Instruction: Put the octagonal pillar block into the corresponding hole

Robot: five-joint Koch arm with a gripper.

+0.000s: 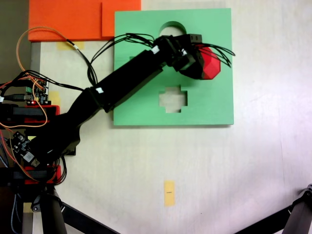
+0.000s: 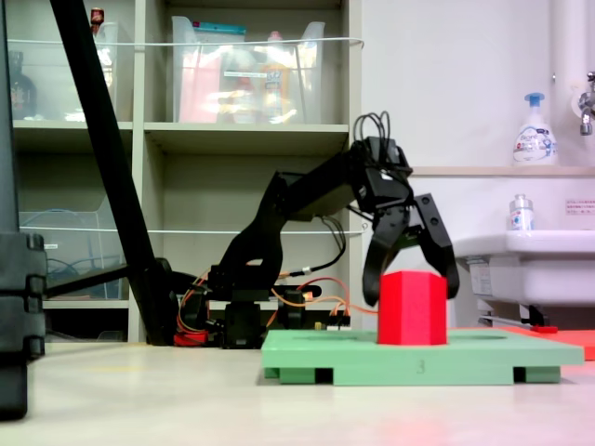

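I read this as a lab or utility room: storage shelves [image 2: 242, 130] upper left, sink [image 2: 521, 255] and soap bottle [image 2: 534, 130] at right.

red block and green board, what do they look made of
Red block: likely foam, matte, uniform colour with soft edges and no shine. Green board: probably foam sheet too, matte and thick, with cleanly cut holes. Neither look is conclusive.
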